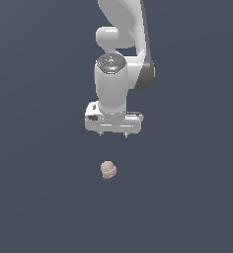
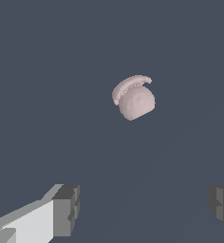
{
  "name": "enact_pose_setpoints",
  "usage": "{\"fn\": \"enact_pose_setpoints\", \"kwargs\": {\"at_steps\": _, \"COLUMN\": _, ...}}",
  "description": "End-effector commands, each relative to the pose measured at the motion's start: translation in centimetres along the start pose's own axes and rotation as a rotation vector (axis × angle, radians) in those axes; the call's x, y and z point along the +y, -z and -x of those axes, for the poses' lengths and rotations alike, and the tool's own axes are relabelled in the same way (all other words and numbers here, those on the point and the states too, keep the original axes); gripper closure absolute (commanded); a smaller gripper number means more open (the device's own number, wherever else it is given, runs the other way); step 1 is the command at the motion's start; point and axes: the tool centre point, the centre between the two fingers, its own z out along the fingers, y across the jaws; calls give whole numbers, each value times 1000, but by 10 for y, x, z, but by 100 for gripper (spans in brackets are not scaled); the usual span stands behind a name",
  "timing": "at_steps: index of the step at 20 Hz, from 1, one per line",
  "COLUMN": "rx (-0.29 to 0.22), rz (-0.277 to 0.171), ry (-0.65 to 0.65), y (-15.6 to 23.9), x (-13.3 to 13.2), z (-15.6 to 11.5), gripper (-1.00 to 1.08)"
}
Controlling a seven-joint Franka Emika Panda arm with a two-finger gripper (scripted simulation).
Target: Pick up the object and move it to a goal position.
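Gripper (image 2: 142,209) fingers, spread wide, cut off at frame edge; object (image 2: 134,98) apart.

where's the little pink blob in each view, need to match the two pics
Exterior view: the pink blob lies on the dark floor just below centre, under the gripper and apart from it.
Wrist view: the pink blob sits above centre, ahead of the two fingertips and not between them.
Shared landmark: the gripper's fingers, spread wide in both views with nothing between them.
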Motion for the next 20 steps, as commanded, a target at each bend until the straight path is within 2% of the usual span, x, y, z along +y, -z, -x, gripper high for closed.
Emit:
{"fn": "enact_pose_setpoints", "kwargs": {"at_steps": 1, "rx": 0, "rz": 0, "ry": 0, "y": 0, "x": 0, "z": 0, "gripper": -92}}
{"fn": "enact_pose_setpoints", "kwargs": {"at_steps": 10, "rx": 3, "rz": 12, "ry": 35, "y": 9, "x": -2, "z": -1, "gripper": -92}}
{"fn": "enact_pose_setpoints", "kwargs": {"at_steps": 20, "rx": 0, "rz": 14, "ry": 76, "y": 1, "x": -1, "z": -11, "gripper": -92}}
